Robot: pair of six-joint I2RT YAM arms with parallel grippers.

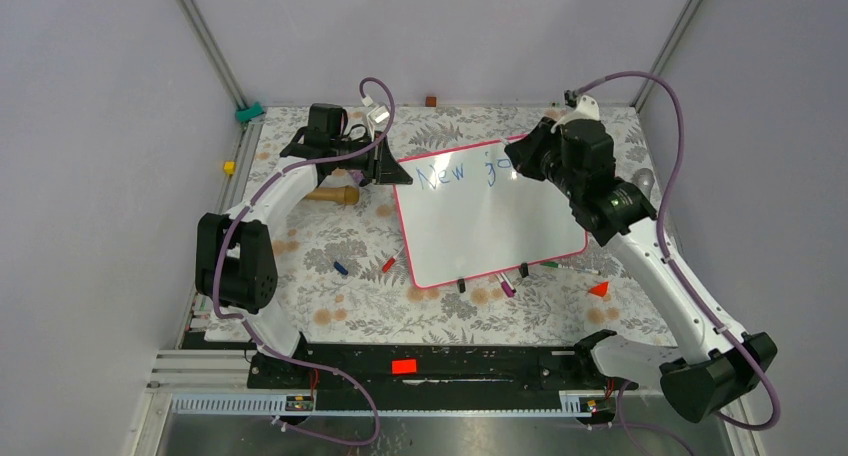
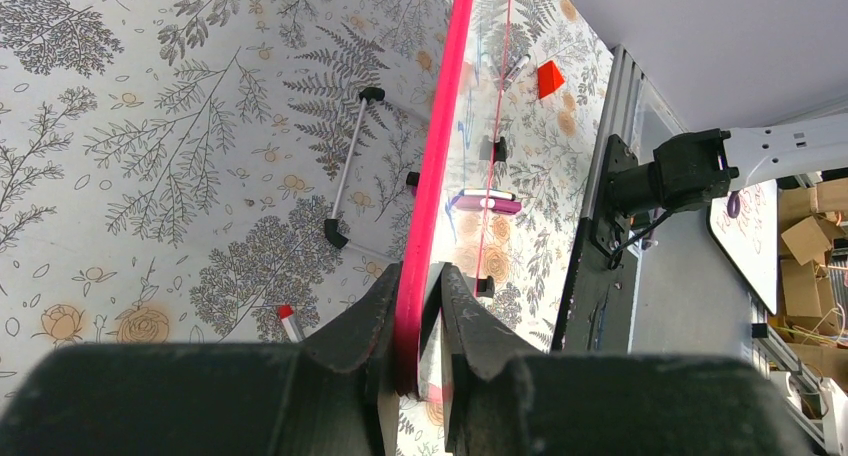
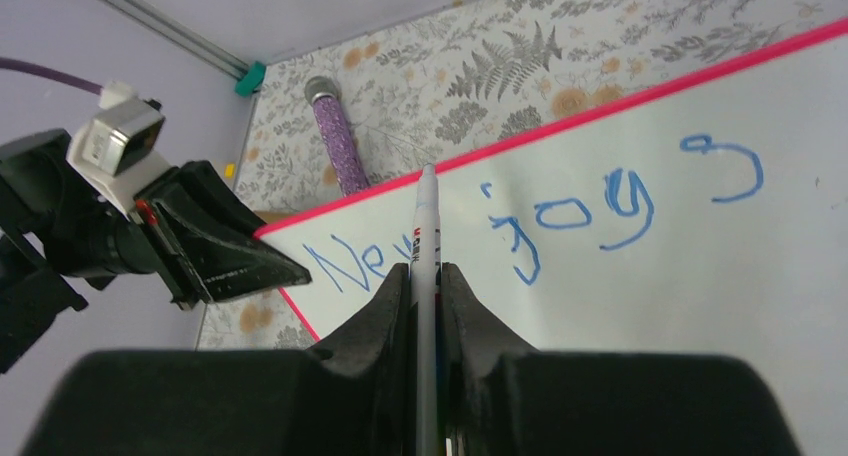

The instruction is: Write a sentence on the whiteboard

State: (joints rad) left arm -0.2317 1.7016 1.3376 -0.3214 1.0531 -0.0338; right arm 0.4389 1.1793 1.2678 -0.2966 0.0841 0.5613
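The whiteboard [image 1: 490, 226], white with a pink-red frame, lies slanted on the floral tabletop. The sentence [image 1: 445, 173] runs in blue along its far edge. In the right wrist view the sentence [image 3: 560, 216] reads "New jogs". My left gripper [image 1: 395, 171] is at the board's far left corner. In the left wrist view this gripper [image 2: 420, 276] is shut on the frame of the whiteboard [image 2: 445, 106]. My right gripper [image 1: 520, 161] hovers over the writing. It [image 3: 427, 271] is shut on a white marker [image 3: 428, 216], which points at the board's far edge and covers the "w".
Loose markers lie near the board's front edge: red [image 1: 389, 264], blue [image 1: 341, 268], magenta [image 1: 507, 286], green [image 1: 570, 267]. A red triangle [image 1: 599, 289] lies at the right. A wooden handle [image 1: 335, 194] and a purple glitter stick [image 3: 335, 136] lie left of the board.
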